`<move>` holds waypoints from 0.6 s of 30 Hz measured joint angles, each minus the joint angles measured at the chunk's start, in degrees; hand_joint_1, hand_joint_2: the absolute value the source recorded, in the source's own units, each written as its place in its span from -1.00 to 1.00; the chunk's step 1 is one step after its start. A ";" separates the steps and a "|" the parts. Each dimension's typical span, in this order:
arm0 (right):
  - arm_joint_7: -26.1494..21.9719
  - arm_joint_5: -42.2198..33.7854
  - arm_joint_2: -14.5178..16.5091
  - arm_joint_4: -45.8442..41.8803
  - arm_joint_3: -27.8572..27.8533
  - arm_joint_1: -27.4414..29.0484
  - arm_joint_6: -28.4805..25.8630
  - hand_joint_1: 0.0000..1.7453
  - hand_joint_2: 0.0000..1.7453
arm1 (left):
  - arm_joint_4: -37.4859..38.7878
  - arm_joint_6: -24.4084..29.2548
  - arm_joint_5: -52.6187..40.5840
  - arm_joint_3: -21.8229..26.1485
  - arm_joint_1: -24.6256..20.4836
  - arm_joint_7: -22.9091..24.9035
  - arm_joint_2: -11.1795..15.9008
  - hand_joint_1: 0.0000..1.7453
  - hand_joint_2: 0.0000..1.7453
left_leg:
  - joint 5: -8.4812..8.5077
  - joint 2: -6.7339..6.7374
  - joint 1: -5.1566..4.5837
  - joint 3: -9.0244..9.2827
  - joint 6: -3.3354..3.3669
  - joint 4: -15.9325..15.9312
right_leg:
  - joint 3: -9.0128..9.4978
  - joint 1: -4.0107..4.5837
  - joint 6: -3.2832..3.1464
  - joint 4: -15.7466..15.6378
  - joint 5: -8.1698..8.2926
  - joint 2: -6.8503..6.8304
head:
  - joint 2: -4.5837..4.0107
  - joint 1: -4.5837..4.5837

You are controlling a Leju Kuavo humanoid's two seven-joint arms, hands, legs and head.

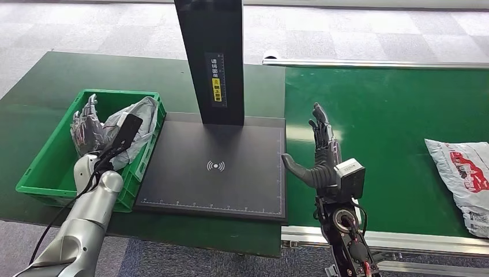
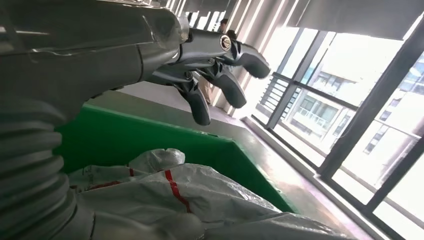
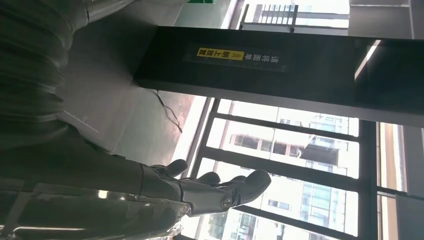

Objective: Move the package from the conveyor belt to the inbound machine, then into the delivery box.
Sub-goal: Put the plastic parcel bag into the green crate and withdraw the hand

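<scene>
The right hand (image 1: 320,158) holds nothing: its fingers (image 1: 320,131) are straight and spread, thumb stuck out toward the scanner plate (image 1: 213,167), hovering over the near edge of the green conveyor belt (image 1: 392,127). The left hand (image 1: 87,124) hangs over the green delivery box (image 1: 34,173), and in the left wrist view its fingers (image 2: 220,75) are parted and loosely curved, gripping nothing, just above the grey poly mailers (image 2: 175,195) already lying in the box. The next package (image 1: 464,179), a grey plastic mailer bag with red print, lies flat on the belt well to the right of the right hand. It looks light, soft and limp, with a slick, crinkly skin; it would likely sag and slide in a loose hold. The nearer edge or a bunched fold seems the best purchase.
</scene>
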 joint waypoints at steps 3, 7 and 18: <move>0.28 0.24 -0.04 0.00 0.00 0.33 -0.55 -1.00 1.00 | -5.04 0.21 8.20 3.77 1.83 -13.47 -2.12 -1.00 1.00 | -0.01 -0.01 -0.01 -0.02 0.01 0.00 | -0.01 -0.01 0.01 0.00 -0.01 0.00 | 0.00 0.01; 0.37 0.36 -0.23 0.00 0.00 0.62 -1.05 -1.00 1.00 | -11.09 0.27 14.95 8.17 3.48 -24.29 -4.82 -1.00 1.00 | -0.02 -0.01 -0.01 -0.04 0.01 0.00 | -0.03 -0.02 0.01 -0.01 -0.01 0.00 | 0.00 0.00; 0.35 -0.43 -0.87 0.00 -0.01 0.66 -1.16 -1.00 1.00 | -26.21 0.24 17.54 9.80 8.76 -29.58 -9.51 -1.00 1.00 | -0.01 -0.01 -0.01 -0.02 0.01 0.01 | -0.03 -0.02 0.01 -0.01 -0.01 -0.01 | 0.00 0.00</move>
